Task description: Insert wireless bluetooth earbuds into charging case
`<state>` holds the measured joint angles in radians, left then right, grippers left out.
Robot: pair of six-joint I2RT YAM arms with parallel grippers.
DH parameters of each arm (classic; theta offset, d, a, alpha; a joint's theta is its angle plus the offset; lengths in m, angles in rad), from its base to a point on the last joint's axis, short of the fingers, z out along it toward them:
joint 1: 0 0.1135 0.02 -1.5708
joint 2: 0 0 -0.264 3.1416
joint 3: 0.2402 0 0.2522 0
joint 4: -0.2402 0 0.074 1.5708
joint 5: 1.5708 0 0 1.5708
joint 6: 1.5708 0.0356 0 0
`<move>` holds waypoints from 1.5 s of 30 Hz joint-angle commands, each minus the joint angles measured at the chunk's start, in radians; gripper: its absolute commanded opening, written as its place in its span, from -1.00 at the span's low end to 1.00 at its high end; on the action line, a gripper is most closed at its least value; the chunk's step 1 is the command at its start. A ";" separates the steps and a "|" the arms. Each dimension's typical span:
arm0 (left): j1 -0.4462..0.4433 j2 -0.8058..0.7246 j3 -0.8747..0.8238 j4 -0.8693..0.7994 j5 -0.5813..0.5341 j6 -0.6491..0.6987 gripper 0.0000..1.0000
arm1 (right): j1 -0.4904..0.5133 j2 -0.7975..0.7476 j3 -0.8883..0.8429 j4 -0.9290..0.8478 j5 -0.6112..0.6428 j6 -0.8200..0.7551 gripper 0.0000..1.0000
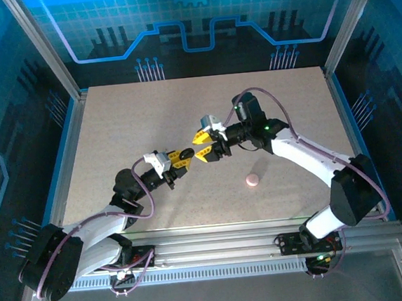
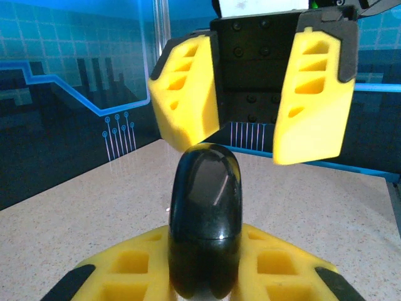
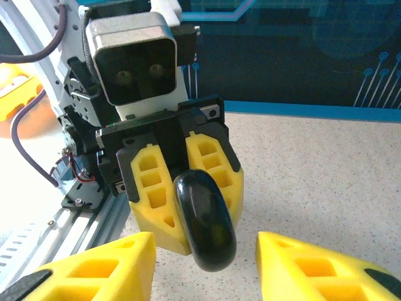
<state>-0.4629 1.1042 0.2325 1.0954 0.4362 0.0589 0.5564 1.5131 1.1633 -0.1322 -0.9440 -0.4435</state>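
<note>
Starting on the left: the left pincer (image 1: 182, 156) is clamped tight on a glossy black case (image 2: 205, 213), rounded like a pebble, held up off the bench (image 1: 115, 130) on its edge. I'm guessing that's the charging case, and it looks closed. There's a thin seam running round it low down, near the yellow fingers. I honestly can't tell where the tiny earbuds are.

Facing it nose to nose is the right pincer (image 1: 202, 147). Its jaws are apart and it isn't touching the case, with a clear gap on each side in its own wrist view. Further right, a small pink blob (image 1: 252, 180) sits alone on the bench, well apart from both arms.

My read is that the step is handing the case over, the right arm taking hold and the left then letting go. To do it well, I'd square the right fingers up on the free end, well past the seam, and centre them before squeezing. That shell is shiny and curved, so an off-centre pinch could squirt it out sideways. The left grip should stay low and firm until the right has the case, then open and release it.
</note>
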 commanded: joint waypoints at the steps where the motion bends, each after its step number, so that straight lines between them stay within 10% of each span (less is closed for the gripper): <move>1: -0.005 -0.017 0.007 0.008 0.027 0.019 -0.86 | 0.018 0.027 0.044 -0.044 -0.019 -0.048 -0.09; 17: -0.005 -0.037 0.005 -0.014 0.020 0.026 -0.86 | 0.056 0.103 0.114 -0.139 -0.020 -0.125 -0.47; 21: -0.005 -0.055 0.007 -0.037 0.017 0.030 -0.84 | 0.056 0.118 0.141 -0.179 -0.032 -0.140 -1.00; 45: -0.005 -0.062 0.019 -0.107 -0.069 0.022 0.03 | 0.030 0.053 0.069 -0.147 0.113 -0.042 -1.00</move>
<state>-0.4614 1.0416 0.2314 0.9905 0.3893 0.0772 0.5896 1.5967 1.2442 -0.2932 -0.8513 -0.5121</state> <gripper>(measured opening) 0.504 0.052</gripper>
